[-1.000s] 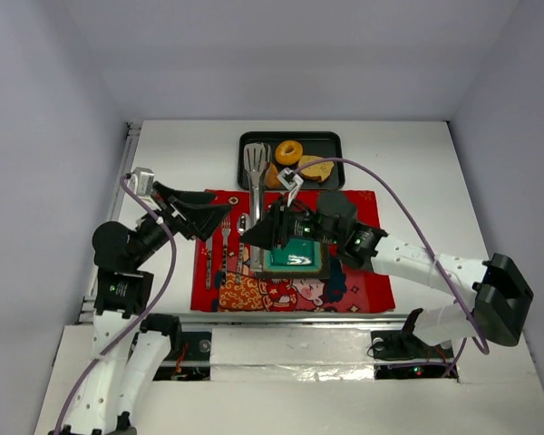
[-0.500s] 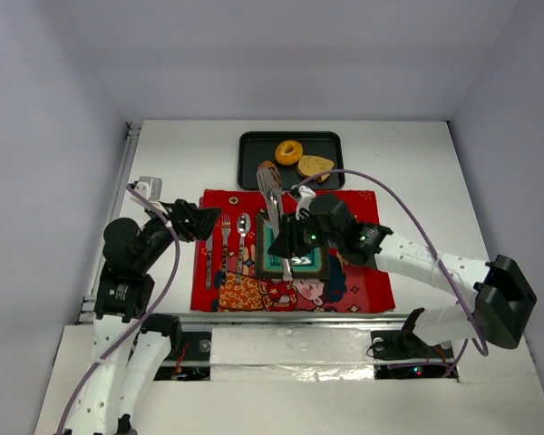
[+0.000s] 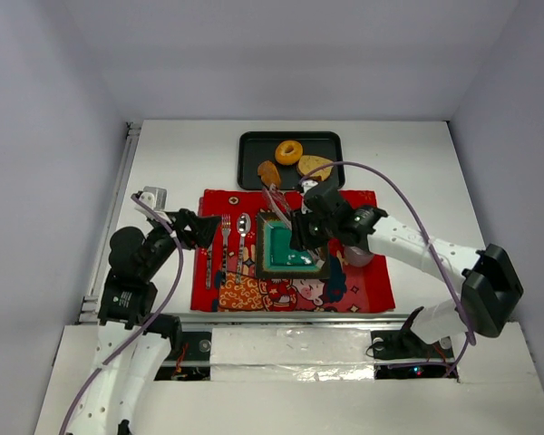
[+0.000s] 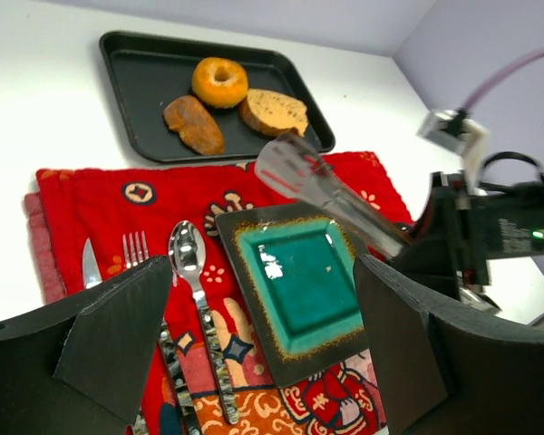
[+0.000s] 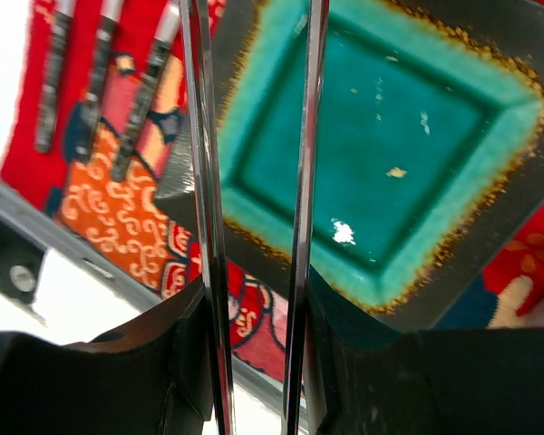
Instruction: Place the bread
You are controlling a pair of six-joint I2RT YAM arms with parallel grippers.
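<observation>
Nothing has been placed yet, as far as I can judge: all the bread sits in the tray and the plate is bare apart from a few specks. The whole job is left to do.

On the left, the left hand [image 3: 202,229] hangs high over the left edge of the red mat [image 4: 91,195], its fingers spread wide and holding nothing. On the mat in front of it lie one knife [image 4: 89,267], one fork [image 4: 136,246] and one spoon [image 4: 186,254], side by side in that order.

In the middle of the mat is one square green plate [image 4: 299,276] with a dark rim. Beyond the mat's far edge, on the white desk [image 3: 408,172], stands one black tray [image 4: 140,68]. It holds three pieces of bread: a brown roll [image 4: 193,124] on the left, a golden doughnut [image 4: 220,82] behind it, and a slice of toast [image 4: 272,111] on the right. The roll and the toast each look close to the doughnut; I cannot tell whether they touch.

On the right, the right hand [image 3: 304,234] is over the plate's right side, pinching one pair of metal tongs [image 4: 322,190]. The tongs reach across the plate's far corner toward the tray, and their tips are empty and short of the bread. My guess is the current step is the reach for the first piece.
</observation>
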